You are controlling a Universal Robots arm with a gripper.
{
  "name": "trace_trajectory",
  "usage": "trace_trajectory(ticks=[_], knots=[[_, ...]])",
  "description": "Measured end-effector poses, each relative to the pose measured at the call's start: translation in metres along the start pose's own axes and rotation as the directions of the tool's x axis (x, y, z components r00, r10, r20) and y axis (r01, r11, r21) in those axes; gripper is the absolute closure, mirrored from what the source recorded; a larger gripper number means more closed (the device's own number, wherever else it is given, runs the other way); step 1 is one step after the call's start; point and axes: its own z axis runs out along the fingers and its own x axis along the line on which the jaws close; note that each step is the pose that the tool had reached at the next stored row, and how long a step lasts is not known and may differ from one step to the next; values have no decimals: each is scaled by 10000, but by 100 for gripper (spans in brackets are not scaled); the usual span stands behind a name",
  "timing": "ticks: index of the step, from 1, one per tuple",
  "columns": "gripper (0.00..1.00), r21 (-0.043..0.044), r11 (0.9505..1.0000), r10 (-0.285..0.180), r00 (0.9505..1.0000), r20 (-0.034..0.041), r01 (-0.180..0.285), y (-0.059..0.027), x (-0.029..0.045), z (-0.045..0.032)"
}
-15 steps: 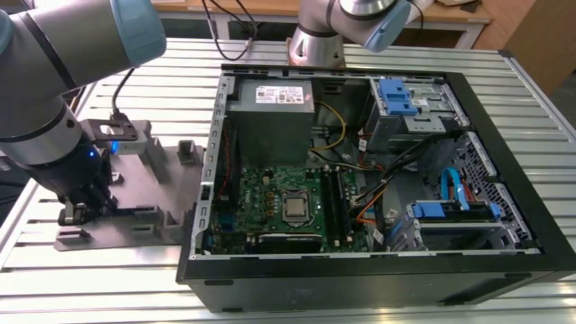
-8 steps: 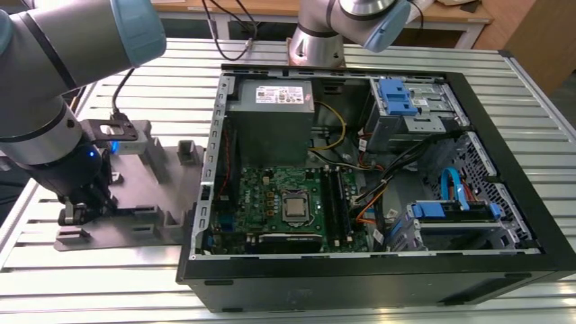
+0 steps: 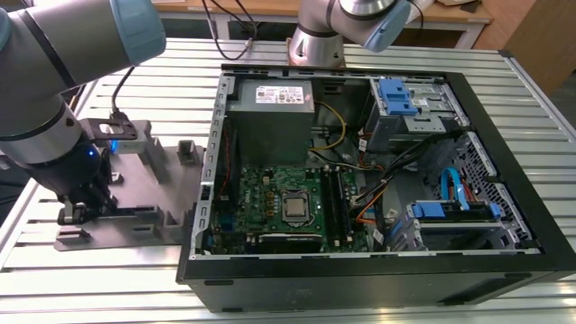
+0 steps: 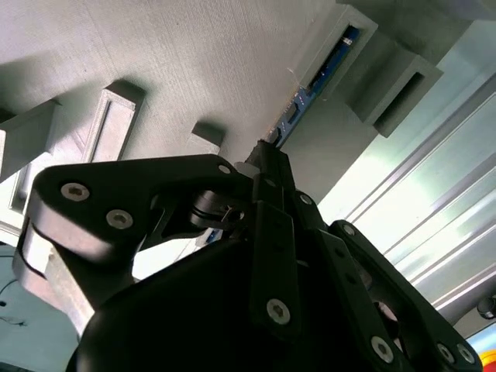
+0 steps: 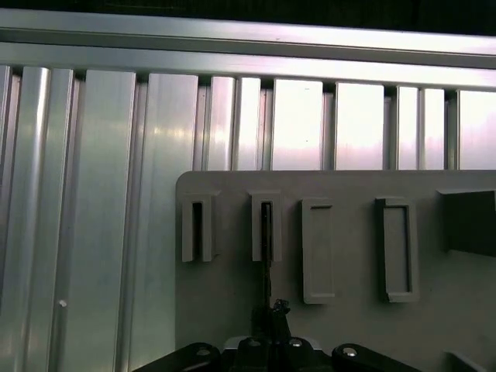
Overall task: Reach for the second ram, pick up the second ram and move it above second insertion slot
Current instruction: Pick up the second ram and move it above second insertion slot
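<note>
The second ram (image 4: pixel 322 71) is a thin blue-green board seen edge-on. It lies in the raised slots of a grey holder plate (image 4: pixel 194 54) and appears in the first wrist view as a dark line (image 5: pixel 266 260). My gripper (image 4: pixel 263 155) is down on the near end of the stick, its black fingers drawn tight together. In the first wrist view the gripper (image 5: pixel 269 314) meets the stick just below the slot. In the exterior view my gripper (image 3: pixel 79 208) is low over the holder plate (image 3: pixel 144 202), at the left of the open computer case. The motherboard's memory slots (image 3: pixel 335 202) lie beside the CPU socket (image 3: pixel 295 206).
The open computer case (image 3: pixel 360 175) takes up the middle and right of the ribbed aluminium table (image 3: pixel 108 283). Cables, a power supply (image 3: pixel 270 108) and blue drive brackets (image 3: pixel 396 94) crowd its inside. A second robot arm's base (image 3: pixel 315 40) stands behind the case. Other raised holders (image 5: pixel 395 248) sit on the plate.
</note>
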Motion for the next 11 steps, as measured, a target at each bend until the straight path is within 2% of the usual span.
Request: trace_trajectory(ticks=[7, 11], knots=[[91, 0, 10000, 1, 10000, 0, -1, 6, -4, -134], [91, 0, 10000, 0, 10000, 0, 0, 9, -5, -187]])
